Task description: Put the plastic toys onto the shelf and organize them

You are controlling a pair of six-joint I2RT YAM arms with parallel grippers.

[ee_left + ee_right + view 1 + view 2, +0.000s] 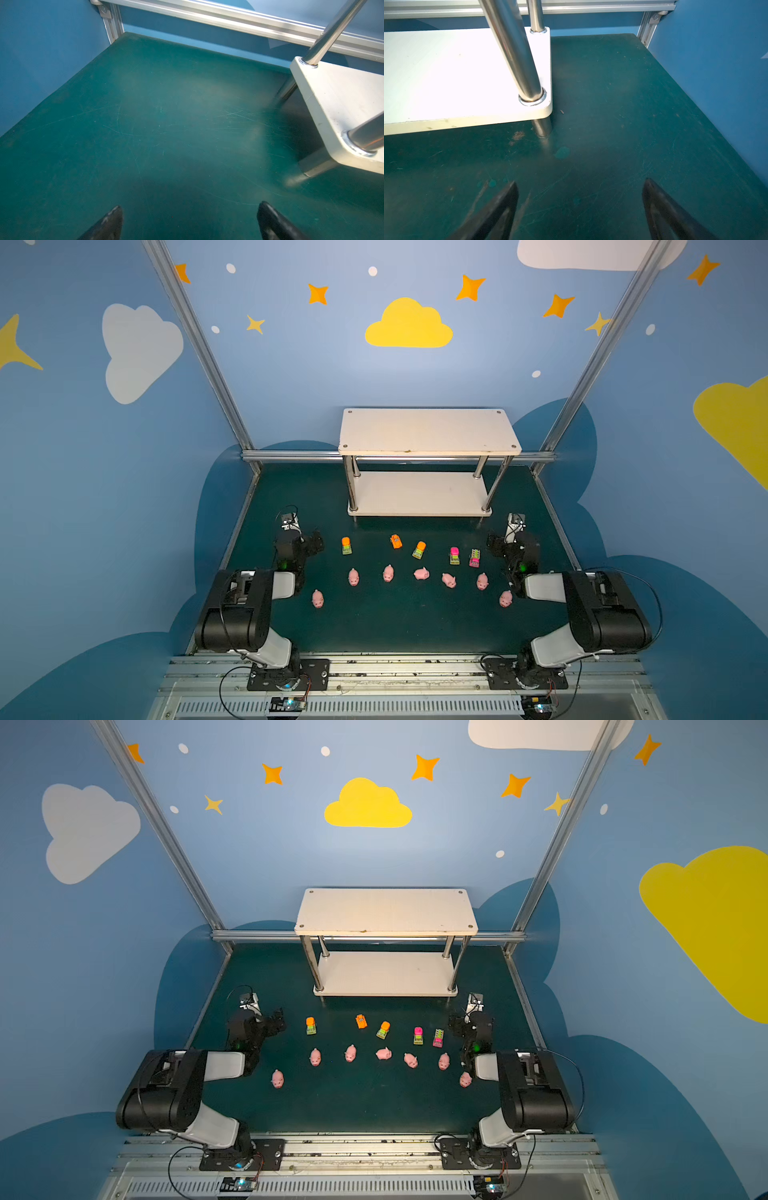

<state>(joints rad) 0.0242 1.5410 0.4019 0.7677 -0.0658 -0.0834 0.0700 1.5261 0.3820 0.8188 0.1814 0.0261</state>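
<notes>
The left pincer (190, 206) is spread wide. Between its two dark fingers (110, 220) there is only the green table (158, 116), so it pinches nothing. The right pincer (581, 181) is spread wide too, with bare table between its fingers, and it also pinches nothing.

In both top views all the toys lie on the table, in two rows between the two pincers and in front of the white shelf (428, 431).

The row nearer to the shelf has five small cars. The orange and green car (346, 545) is the nearest one to the left pincer, near it but apart. After it come the orange car (396, 541), the second orange and green car (419, 549) and the pink and green car (454, 556). The last one, the pink car (474, 558), stands just beside the right pincer and does not touch it.

The seven pink pigs lie nearer to the arm bases than the pincers do. Five of them make a row, from the second pig (353, 576) to the sixth pig (482, 581). The first pig (317, 598) lies lower, beside the left arm (282, 585). The last pig (505, 598) lies close against the right arm (540, 587), and I cannot tell if they touch.

In each wrist view a corner of the lower board (446, 72) of the shelf, with its shiny metal posts (517, 52), stands ahead of the pincer and to one side, apart from the fingers.
</notes>
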